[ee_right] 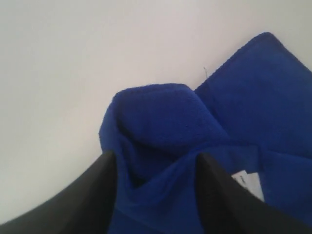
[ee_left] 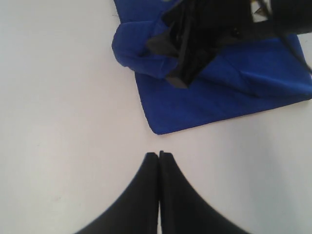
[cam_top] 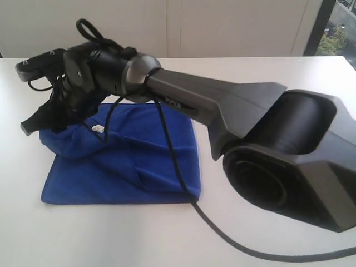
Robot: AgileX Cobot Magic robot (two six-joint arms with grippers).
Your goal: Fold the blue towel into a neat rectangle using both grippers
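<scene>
The blue towel (cam_top: 139, 161) lies on the white table (cam_top: 111, 233), mostly flat, with its left edge bunched up into a raised fold. My right arm reaches across to that fold. The right gripper (cam_top: 49, 121) stands part open, its black fingers in the air above the bunched cloth (ee_right: 161, 117); in the right wrist view the gripper (ee_right: 153, 163) is over it. A white label (ee_right: 248, 183) shows beside one finger. My left gripper (ee_left: 159, 153) is shut and empty over bare table, a short way from a towel corner (ee_left: 158, 127). It does not show in the exterior view.
A black cable (cam_top: 179, 167) hangs from the right arm across the towel and trails over the table to the front right. The bulky arm base (cam_top: 295, 161) fills the right side. A pale wall (cam_top: 222, 28) runs behind the table.
</scene>
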